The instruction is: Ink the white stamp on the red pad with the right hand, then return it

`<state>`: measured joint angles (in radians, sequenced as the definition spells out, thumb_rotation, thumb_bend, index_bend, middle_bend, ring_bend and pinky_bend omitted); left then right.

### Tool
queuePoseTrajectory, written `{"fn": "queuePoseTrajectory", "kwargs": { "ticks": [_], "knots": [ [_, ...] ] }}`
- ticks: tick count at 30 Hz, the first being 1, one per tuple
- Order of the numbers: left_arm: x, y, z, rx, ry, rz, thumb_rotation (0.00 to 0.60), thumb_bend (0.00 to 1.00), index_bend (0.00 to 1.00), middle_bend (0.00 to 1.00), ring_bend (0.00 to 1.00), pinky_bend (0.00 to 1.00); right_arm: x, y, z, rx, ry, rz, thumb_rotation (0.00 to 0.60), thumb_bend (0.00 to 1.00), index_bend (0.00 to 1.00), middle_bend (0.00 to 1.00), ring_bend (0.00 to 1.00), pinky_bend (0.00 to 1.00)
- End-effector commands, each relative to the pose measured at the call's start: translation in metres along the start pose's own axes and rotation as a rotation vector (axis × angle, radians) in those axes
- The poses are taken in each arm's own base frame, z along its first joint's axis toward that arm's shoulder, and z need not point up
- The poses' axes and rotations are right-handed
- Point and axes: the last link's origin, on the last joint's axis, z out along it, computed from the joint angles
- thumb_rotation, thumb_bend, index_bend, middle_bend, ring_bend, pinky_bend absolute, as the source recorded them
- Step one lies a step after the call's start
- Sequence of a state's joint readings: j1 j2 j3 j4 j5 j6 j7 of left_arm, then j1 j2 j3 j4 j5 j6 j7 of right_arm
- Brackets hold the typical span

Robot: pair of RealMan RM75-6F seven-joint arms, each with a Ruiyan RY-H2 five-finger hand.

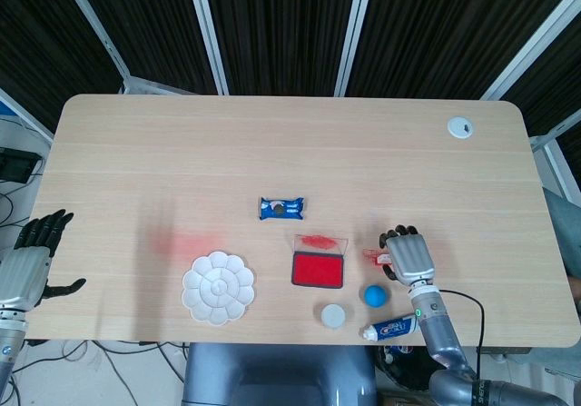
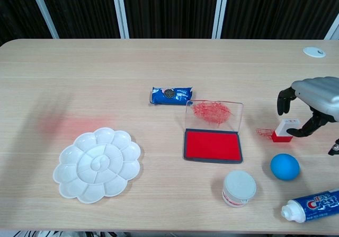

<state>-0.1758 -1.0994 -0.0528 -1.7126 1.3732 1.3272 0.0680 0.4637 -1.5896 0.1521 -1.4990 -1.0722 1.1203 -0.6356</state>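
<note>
The white stamp (image 2: 285, 130) with a red base stands upright on the table, right of the open red ink pad (image 2: 213, 145), beside a red smear. My right hand (image 2: 312, 102) arches over the stamp; its dark fingers hang just behind the top and its thumb lies close against the stamp's right side, with no firm grip visible. In the head view the right hand (image 1: 407, 253) covers only the right end of the stamp (image 1: 385, 259), right of the pad (image 1: 318, 269). My left hand (image 1: 32, 261) hangs open off the table's left edge, holding nothing.
A blue ball (image 2: 285, 166), a white jar (image 2: 239, 187) and a toothpaste tube (image 2: 312, 205) lie just in front of the stamp. The pad's clear lid (image 2: 214, 113) stands up behind it. A blue cookie pack (image 2: 171, 95) and a white palette (image 2: 97, 164) lie to the left.
</note>
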Motion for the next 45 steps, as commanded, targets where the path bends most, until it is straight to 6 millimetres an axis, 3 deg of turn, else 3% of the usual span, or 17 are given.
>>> {"fn": "queuePoseTrajectory", "kwargs": {
  "ticks": [1, 26, 34, 45],
  "knots": [
    [0.000, 0.000, 0.000, 0.001, -0.002, -0.001, 0.600, 0.00, 0.00, 0.00, 0.00, 0.00, -0.003, -0.001, 0.001, 0.000, -0.008, -0.001, 0.600, 0.34, 0.46, 0.40, 0.26, 0.27],
    [0.000, -0.001, 0.001, 0.006, -0.016, -0.014, 0.600, 0.00, 0.00, 0.00, 0.00, 0.00, -0.017, -0.002, 0.009, -0.017, -0.047, -0.002, 0.600, 0.41, 0.51, 0.42, 0.26, 0.27],
    [0.000, -0.001, 0.001, 0.009, -0.018, -0.016, 0.600, 0.00, 0.00, 0.00, 0.00, 0.00, -0.019, -0.002, 0.009, -0.019, -0.050, 0.000, 0.600, 0.49, 0.56, 0.45, 0.26, 0.27],
    [0.000, -0.001, 0.001, 0.010, -0.017, -0.015, 0.600, 0.00, 0.00, 0.00, 0.00, 0.00, -0.018, -0.002, 0.008, -0.014, -0.031, 0.003, 0.600, 0.57, 0.68, 0.57, 0.41, 0.39]
  ]
}}
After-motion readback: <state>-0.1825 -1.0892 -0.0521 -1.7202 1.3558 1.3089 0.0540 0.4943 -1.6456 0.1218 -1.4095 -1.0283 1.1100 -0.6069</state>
